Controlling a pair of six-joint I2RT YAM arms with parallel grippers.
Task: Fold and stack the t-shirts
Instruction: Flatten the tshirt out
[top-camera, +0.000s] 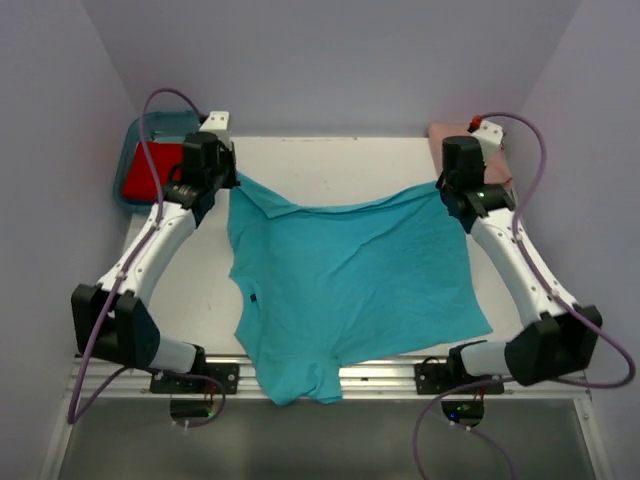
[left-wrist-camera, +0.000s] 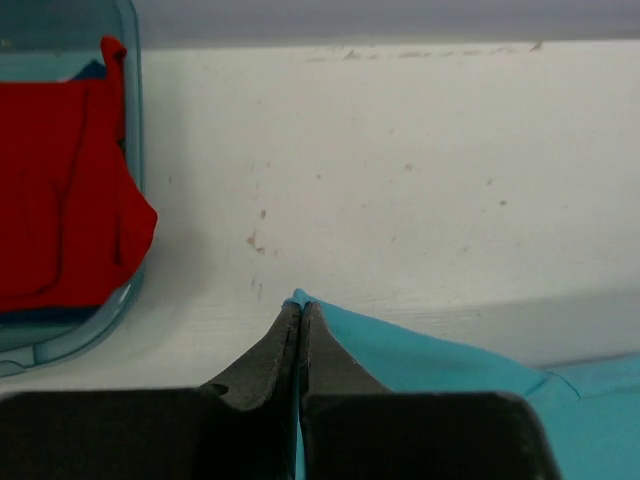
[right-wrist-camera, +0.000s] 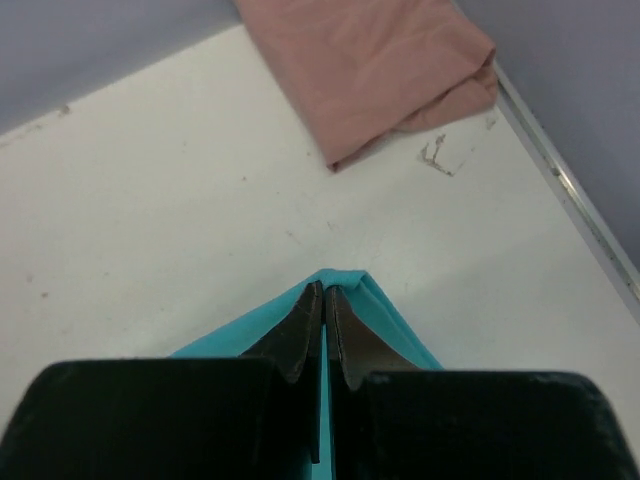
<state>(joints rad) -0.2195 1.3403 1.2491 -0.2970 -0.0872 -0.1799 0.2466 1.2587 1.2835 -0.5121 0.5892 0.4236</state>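
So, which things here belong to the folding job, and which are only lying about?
Job: turquoise cloth t-shirt, pinched by left gripper and right gripper; folded salmon-pink cloth t-shirt; red cloth t-shirt.
Lying about: blue plastic tub holding the red t-shirt.

Scuffed white table (top-camera: 340, 165), a see-through blue plastic tub (top-camera: 165, 125) sitting at its far left corner, pale lilac walls (top-camera: 330, 60) around three sides.
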